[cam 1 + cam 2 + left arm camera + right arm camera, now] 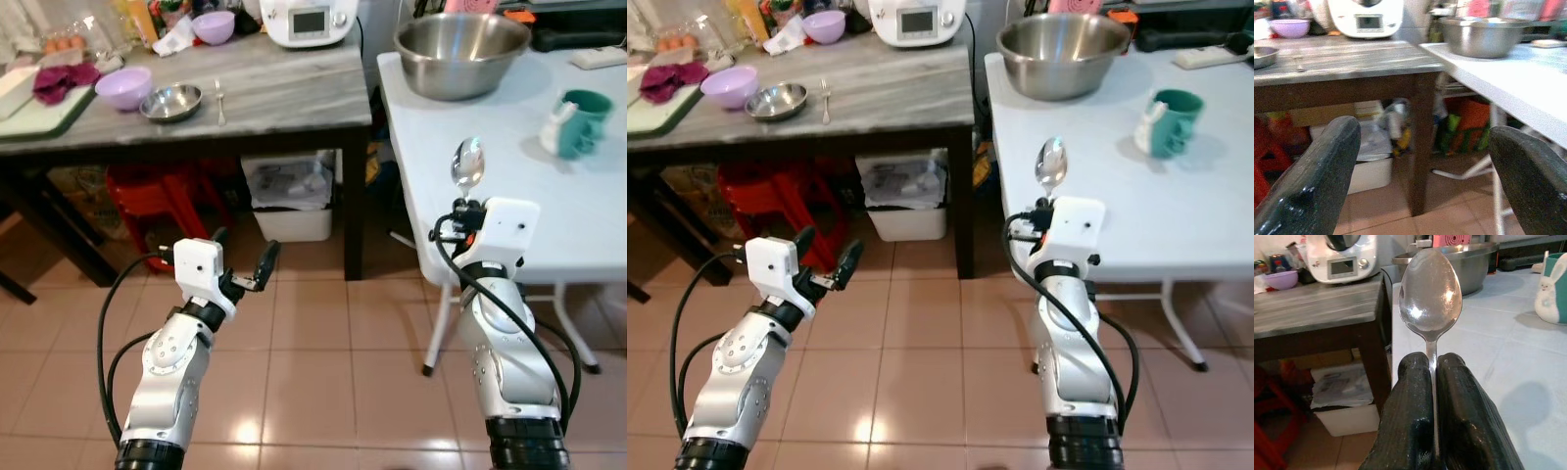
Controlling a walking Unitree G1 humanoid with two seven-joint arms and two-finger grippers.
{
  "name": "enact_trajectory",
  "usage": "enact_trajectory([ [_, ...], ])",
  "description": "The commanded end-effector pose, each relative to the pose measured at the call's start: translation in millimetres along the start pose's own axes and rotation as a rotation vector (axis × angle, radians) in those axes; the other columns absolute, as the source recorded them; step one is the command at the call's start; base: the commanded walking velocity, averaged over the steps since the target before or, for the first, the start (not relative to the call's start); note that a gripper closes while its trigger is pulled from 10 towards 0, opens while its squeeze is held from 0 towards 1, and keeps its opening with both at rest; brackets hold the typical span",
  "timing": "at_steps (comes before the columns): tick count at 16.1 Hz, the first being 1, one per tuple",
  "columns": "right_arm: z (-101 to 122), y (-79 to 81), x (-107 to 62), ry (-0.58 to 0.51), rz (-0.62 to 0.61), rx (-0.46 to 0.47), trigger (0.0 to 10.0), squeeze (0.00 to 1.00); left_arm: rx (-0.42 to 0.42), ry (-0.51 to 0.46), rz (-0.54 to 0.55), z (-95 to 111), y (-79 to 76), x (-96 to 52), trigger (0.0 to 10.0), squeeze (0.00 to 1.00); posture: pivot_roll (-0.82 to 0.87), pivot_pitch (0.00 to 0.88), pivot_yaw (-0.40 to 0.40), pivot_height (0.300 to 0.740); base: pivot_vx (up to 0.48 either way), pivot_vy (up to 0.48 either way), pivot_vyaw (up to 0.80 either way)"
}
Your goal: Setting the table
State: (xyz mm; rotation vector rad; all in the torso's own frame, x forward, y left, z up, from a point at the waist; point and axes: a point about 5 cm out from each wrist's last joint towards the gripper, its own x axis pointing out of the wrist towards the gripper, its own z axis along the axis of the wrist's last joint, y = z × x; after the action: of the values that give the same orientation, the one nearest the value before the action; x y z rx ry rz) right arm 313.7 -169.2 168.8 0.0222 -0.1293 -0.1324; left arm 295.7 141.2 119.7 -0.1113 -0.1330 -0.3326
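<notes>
Steel spoon point(1430, 298) stands upright, its handle pinched between our right gripper point(1433, 382) fingers, bowl above the near edge of the white table point(549, 211). Our left gripper point(245, 257) hangs wide apart over the floor, well left of that table.

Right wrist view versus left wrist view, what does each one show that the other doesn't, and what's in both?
Right wrist view alone: the right claw shut on a spoon, bowl end up, and a teal mug on the white table. Left wrist view alone: the left claw, open and holding nothing, and a small metal dish. Both: the big steel bowl, the white kitchen machine, the purple bowl, the grey table.
</notes>
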Motion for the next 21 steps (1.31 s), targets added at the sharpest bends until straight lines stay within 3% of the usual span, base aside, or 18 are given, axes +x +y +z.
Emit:
enact_trajectory([
  [1, 6, -4.4, 1.2, -0.025, -0.012, -0.006, 10.0, 0.00, 0.016, 0.048, 0.045, -5, 2.1, 0.7, 10.0, 0.00, -0.18, 0.110, 0.101, 0.740, 0.000, 0.000, 0.00],
  [7, 7, -10.0, -9.0, -0.058, -0.022, 0.009, 10.0, 0.00, 0.076, 0.063, 0.061, -5, 11.0, -5.7, 10.0, 0.00, -0.18, 0.108, 0.102, 0.740, 0.000, 0.051, 0.00],
  [21, 5, -9.5, -13.4, -0.059, -0.022, 0.017, 10.0, 0.00, 0.066, 0.067, 0.036, -8, 1.1, -2.7, 10.0, 0.00, -0.19, 0.105, 0.109, 0.740, 0.000, 0.453, -0.24],
])
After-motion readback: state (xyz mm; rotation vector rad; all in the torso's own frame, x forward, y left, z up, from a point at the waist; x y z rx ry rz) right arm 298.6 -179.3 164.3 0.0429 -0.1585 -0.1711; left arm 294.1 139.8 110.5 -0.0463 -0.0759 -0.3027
